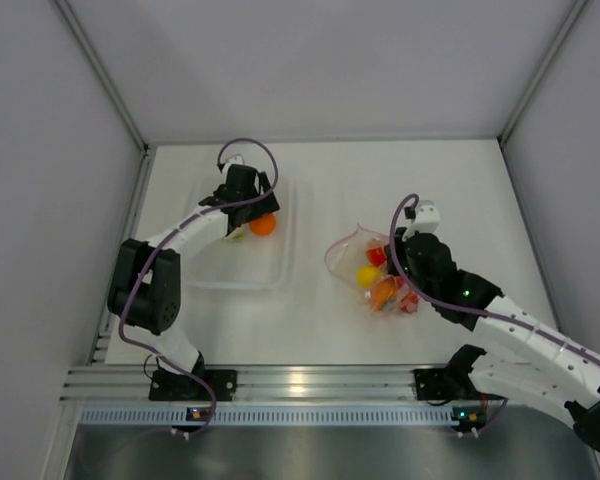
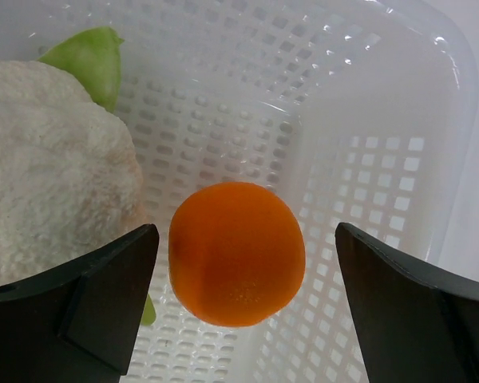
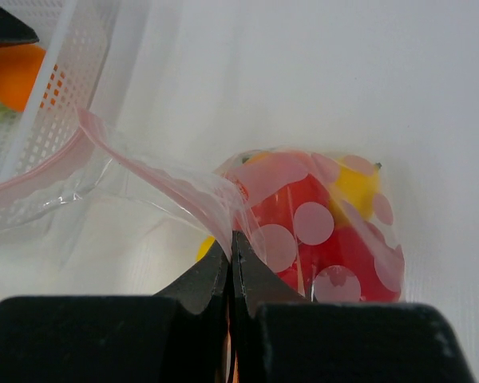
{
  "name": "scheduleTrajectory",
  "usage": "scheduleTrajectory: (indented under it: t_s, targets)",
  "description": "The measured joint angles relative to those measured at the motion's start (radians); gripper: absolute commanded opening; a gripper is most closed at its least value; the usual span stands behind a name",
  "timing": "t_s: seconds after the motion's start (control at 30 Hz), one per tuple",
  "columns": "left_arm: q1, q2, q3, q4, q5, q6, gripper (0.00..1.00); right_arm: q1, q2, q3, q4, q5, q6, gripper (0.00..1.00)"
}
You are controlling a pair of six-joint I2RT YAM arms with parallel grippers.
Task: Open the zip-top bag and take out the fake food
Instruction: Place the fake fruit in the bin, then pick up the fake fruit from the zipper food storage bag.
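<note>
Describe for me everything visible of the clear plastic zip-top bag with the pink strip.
The clear, crinkly plastic zip-top bag has white dots and a pink zip strip along its mouth, which looks open. It lies on the white table, right of the clear perforated tray. Red, yellow and orange plastic fruits lie inside. The right arm's black tool is shut on its film.

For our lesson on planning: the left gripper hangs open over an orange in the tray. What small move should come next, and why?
Probably lift the left gripper straight up out of the tray. It stands open, clear of the orange, which rests in the tray, while the right gripper pinches the bag, food inside.
</note>
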Motion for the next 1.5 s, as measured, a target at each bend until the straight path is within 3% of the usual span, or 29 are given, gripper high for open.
scheduleTrajectory:
  t_s: [0.27, 0.67, 0.87, 1.07, 1.23, 1.5]
  targets:
    - [0.001, -0.061, 0.004, -0.014, 0.076, -0.006, 0.98, 0.0, 0.018, 0.081, -0.084, -0.042, -0.019, 0.0]
    - [-0.065, -0.475, -0.008, -0.021, 0.389, -0.038, 0.92, 0.028, 0.154, 0.325, -0.214, -0.038, -0.053, 0.0]
    - [-0.247, -0.583, 0.002, -0.024, 0.455, -0.031, 0.8, 0.068, 0.23, 0.401, -0.215, -0.036, -0.053, 0.0]
    - [-0.491, -0.593, 0.036, -0.022, 0.42, 0.029, 0.7, 0.103, 0.305, 0.407, -0.189, -0.04, -0.037, 0.0]
    - [-0.557, -0.56, 0.011, -0.001, 0.367, 0.088, 0.57, 0.104, 0.329, 0.406, -0.159, -0.051, -0.027, 0.0]
    - [-0.651, -0.484, -0.211, 0.162, 0.349, 0.169, 0.51, 0.104, 0.329, 0.404, -0.147, -0.059, -0.024, 0.0]
